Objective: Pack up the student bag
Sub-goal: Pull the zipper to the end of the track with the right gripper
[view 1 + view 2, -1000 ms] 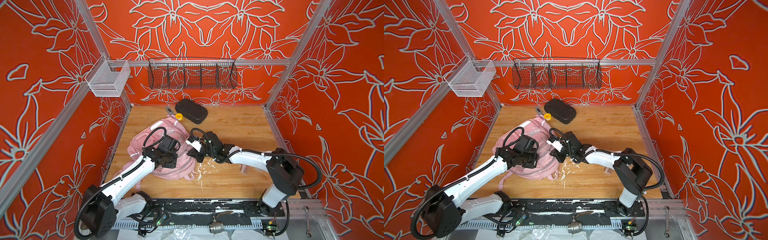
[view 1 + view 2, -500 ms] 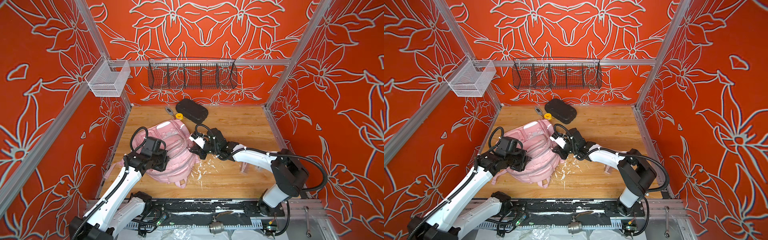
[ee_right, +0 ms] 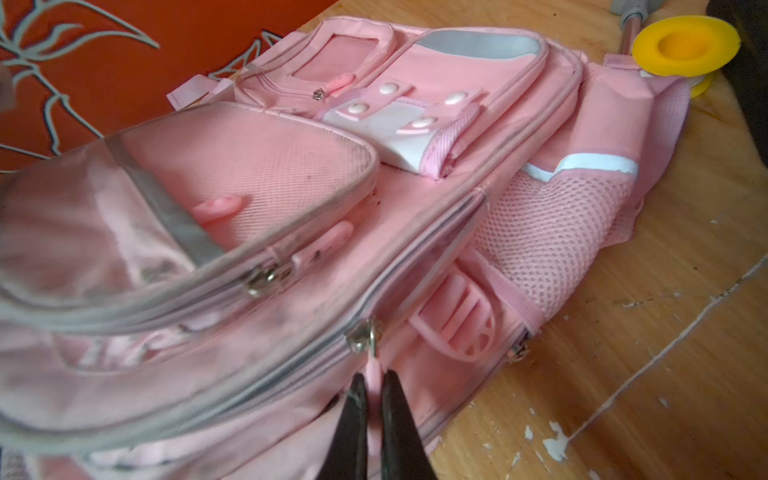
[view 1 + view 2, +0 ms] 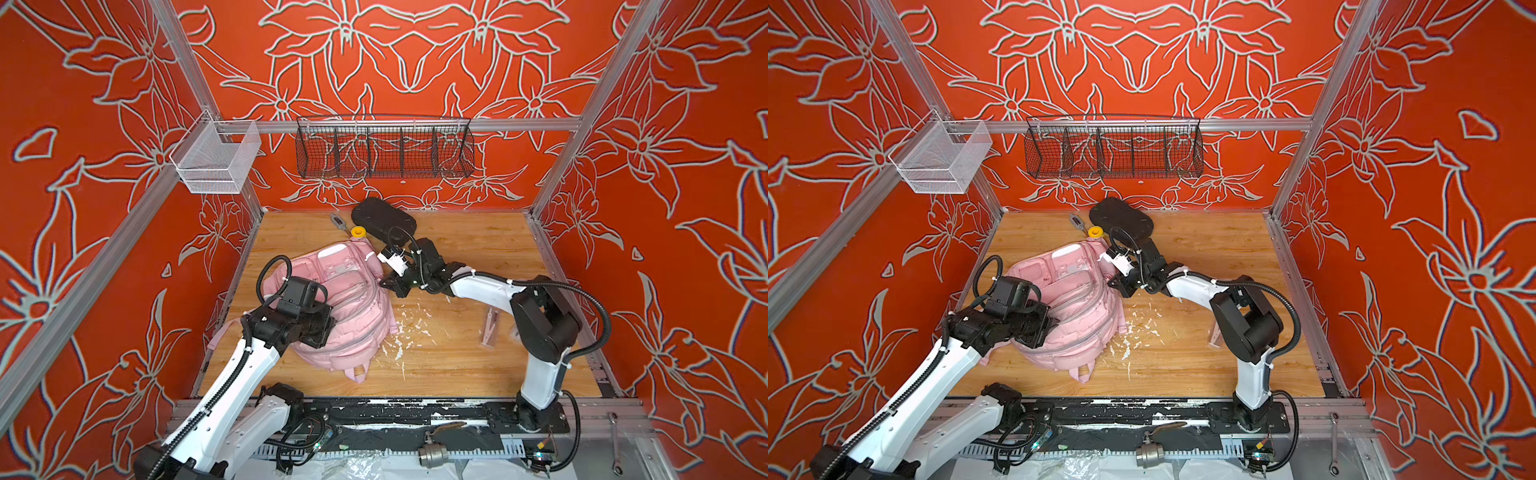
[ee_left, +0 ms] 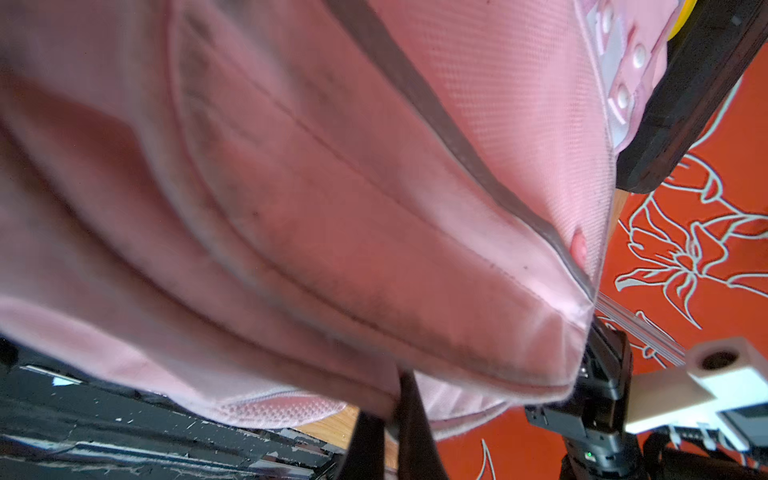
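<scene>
Right claw [image 3: 373, 377] is clamped on the pink zip tab [image 3: 372, 365] at 3 o'clock of the pale pink fabric backpack [image 3: 257, 166]. Left claw [image 5: 388, 409] is pinched shut on its fabric. Recommend pulling along the zip track, fabric taut.

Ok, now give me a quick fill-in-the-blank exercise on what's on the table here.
The right gripper pinches a ____ zipper pull.
The spool beside the black case is ____.
The student bag lies on a ____ tabletop.
Missing words: pink; yellow; wooden.
</scene>
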Tool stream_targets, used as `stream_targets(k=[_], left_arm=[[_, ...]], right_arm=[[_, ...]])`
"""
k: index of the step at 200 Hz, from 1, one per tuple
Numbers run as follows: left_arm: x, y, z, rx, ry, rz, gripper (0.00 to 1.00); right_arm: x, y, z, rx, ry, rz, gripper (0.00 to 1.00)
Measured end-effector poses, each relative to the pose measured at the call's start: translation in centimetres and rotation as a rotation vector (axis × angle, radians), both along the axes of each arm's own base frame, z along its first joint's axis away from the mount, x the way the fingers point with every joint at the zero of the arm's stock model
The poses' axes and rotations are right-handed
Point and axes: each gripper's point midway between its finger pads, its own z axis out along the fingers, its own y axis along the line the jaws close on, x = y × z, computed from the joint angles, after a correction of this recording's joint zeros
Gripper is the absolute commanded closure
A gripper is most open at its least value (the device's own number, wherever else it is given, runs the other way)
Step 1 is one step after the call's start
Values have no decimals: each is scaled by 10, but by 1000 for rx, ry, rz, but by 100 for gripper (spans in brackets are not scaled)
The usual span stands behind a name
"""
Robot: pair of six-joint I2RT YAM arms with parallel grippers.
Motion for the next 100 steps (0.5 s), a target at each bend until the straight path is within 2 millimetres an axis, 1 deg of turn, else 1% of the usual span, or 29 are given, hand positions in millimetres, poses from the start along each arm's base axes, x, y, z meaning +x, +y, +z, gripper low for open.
stream_targets(k=[100], left_arm=[[-2,-2,0,-2,2,-24,100]], right_arm=[[33,5,-18,-50,49,-38,100]])
